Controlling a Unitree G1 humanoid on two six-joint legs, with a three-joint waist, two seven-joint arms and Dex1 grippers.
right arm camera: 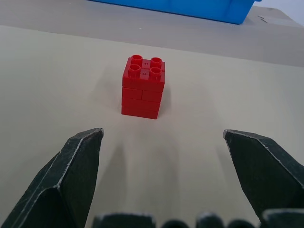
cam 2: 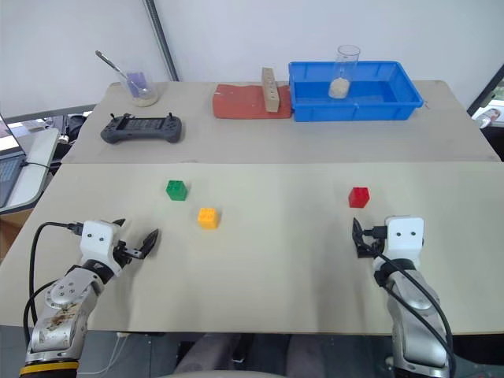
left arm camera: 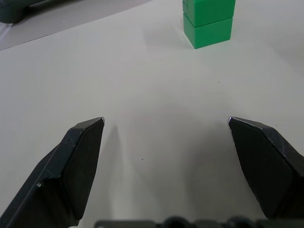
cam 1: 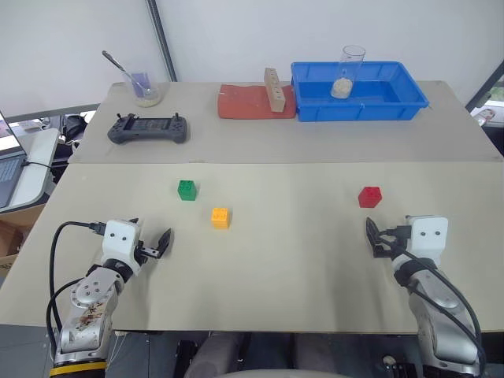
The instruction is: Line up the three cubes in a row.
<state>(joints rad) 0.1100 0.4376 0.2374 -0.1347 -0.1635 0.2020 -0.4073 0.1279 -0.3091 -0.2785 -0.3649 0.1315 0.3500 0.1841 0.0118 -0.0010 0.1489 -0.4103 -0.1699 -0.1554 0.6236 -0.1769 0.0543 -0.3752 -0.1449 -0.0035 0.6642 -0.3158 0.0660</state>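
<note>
- While nothing sits between its fingers, the left gripper hovers wide open over the tabletop.
- Green cube lies ahead of it, the yellow-orange cube just beside.
- Red cube stands well apart.
- Right gripper, spread wide and empty, faces the red cube.

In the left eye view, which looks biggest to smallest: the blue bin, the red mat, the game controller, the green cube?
1. Blue bin
2. Controller and red mat: look about alike, so unranked
3. Green cube
</note>
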